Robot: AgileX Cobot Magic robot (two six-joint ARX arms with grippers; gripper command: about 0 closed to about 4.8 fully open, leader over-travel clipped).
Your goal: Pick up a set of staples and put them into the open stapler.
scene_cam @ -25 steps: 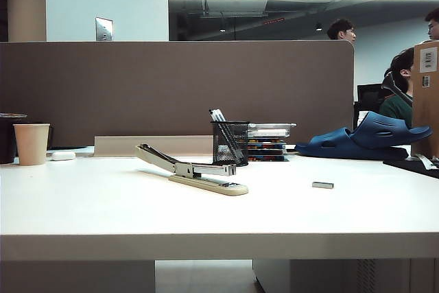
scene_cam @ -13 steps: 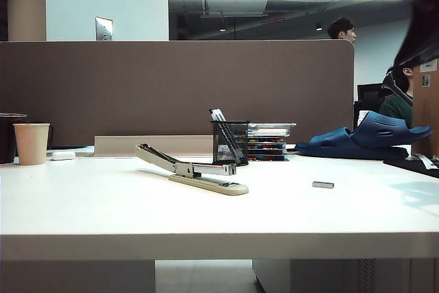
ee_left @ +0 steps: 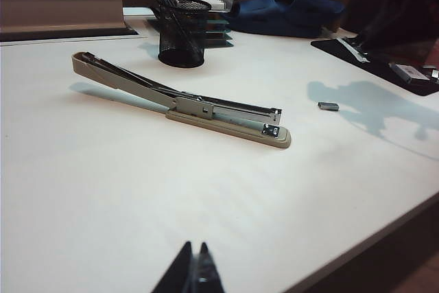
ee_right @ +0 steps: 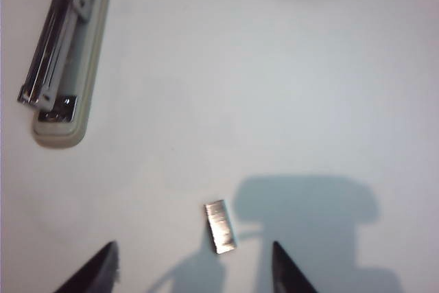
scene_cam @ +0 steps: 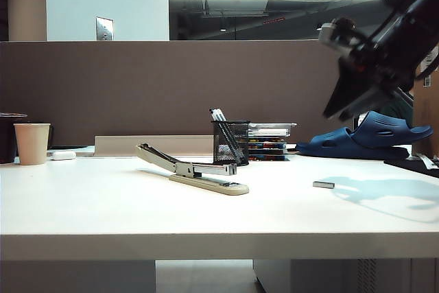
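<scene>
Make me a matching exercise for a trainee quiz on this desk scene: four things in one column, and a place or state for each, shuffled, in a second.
Things:
1. set of staples
2. stapler
3. right gripper
4. left gripper

Places or states:
A. lies with its top arm hinged up, in front of the black mesh pen cup
B. jaws together, low over the near table edge
C. lies flat on the table, right of the stapler
D. jaws wide apart, above the staples

Pairs: 1-C, 2-A, 3-D, 4-B

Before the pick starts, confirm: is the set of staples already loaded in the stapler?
No: the set of staples lies on the bare table, apart from the stapler.
</scene>
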